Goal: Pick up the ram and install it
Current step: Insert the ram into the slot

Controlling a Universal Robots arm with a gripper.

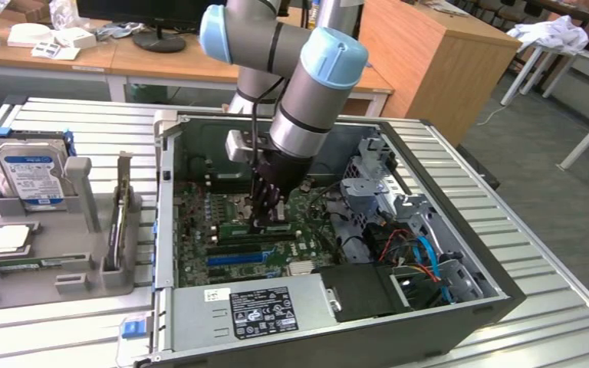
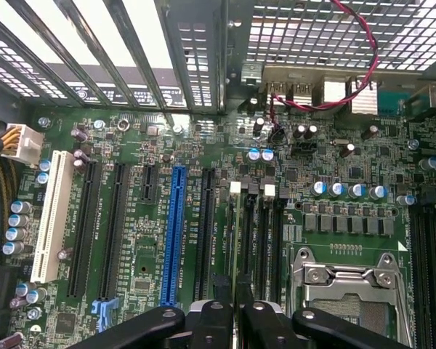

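On the exterior view's left, a grey holder tray [image 1: 70,264] sits on the slatted metal table [image 1: 59,115]. It carries a silver hard drive [image 1: 28,172] with a blue-white label, leaning at the back. A square processor chip [image 1: 8,239] lies flat in front of the drive, and just beside them a thin card [image 1: 120,222] stands on its edge.

Near the middle the open computer case [image 1: 166,230] lies on its side, with the large green motherboard [image 1: 212,222] inside. The robot arm [image 1: 310,100] reaches down into the case, and the gripper [image 1: 271,221] is low over the board. At the front of the case is the power supply [image 1: 258,313] with a dark label. Toward the exterior view's right, the drive cage [image 1: 376,192] has blue and red cables [image 1: 428,257] beside it.

In the wrist view, going across the board, I see a white slot [image 2: 49,214], a blue slot [image 2: 173,233], the memory slots [image 2: 265,240] and the metal processor socket [image 2: 349,291]. The fingers [image 2: 211,327] are narrow and grip the ram [image 2: 237,247], which is seen edge-on as a thin green strip. The ram stands upright, in line with one memory slot. Whether it is fully seated I cannot tell.
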